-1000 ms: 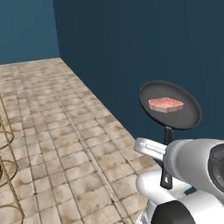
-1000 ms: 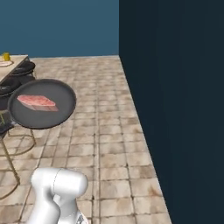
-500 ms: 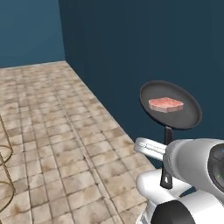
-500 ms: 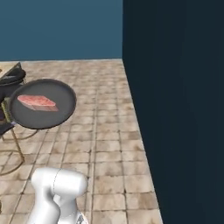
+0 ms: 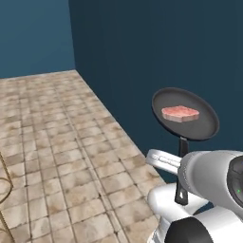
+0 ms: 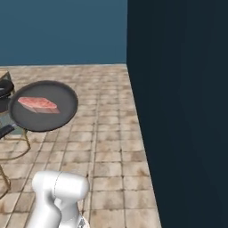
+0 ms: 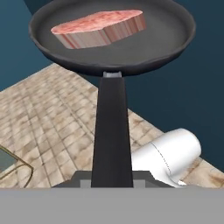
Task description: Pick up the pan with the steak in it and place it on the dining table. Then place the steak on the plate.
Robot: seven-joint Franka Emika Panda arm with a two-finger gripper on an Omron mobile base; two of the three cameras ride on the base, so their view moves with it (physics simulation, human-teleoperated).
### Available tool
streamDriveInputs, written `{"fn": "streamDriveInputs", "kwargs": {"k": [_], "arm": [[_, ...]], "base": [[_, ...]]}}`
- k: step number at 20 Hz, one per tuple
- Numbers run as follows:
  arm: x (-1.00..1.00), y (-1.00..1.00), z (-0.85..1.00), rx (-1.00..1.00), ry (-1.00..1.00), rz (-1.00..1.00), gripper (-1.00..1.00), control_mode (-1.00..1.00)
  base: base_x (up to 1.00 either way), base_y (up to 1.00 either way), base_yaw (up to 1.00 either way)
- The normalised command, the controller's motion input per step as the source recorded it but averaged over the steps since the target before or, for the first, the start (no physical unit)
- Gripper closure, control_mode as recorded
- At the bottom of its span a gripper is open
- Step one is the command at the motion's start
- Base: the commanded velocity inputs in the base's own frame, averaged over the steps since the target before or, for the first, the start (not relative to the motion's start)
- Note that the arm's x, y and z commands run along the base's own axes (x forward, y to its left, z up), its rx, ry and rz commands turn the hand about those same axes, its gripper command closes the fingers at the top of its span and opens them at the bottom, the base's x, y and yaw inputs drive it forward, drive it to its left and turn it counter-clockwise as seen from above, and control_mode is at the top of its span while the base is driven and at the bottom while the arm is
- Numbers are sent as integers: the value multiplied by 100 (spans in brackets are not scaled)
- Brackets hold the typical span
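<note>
Above tiled floor (image 5: 57,142), pan (image 5: 199,130) carries marbled steak (image 5: 179,113).

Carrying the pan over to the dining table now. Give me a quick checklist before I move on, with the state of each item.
1. Pan held by its handle at the pincer: ok.
2. Steak inside the pan, away from the rim: ok.
3. Pan roughly level, steak lying flat: ok.
4. Pan clear of the dark blue wall beside it: ok in the right base view; gap looks small in the left base view.
5. Dining table and plate in sight for set-down: not ok; just a table corner and black stools at the frame edge.
6. Tiled floor ahead free: ok.
</note>
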Motion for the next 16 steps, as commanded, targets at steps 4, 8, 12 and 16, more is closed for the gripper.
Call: {"fn": "streamDriveInputs", "kwargs": {"k": [4,8,12,16], "arm": [[0,0,0,0,0,0,100,100],[0,0,0,0,0,0,100,100],[0,0,0,0,0,0,100,100],[0,0,0,0,0,0,100,100]], "base": [[100,-2,1],[100,-1,0],[100,0,0],[100,0,7]]}}
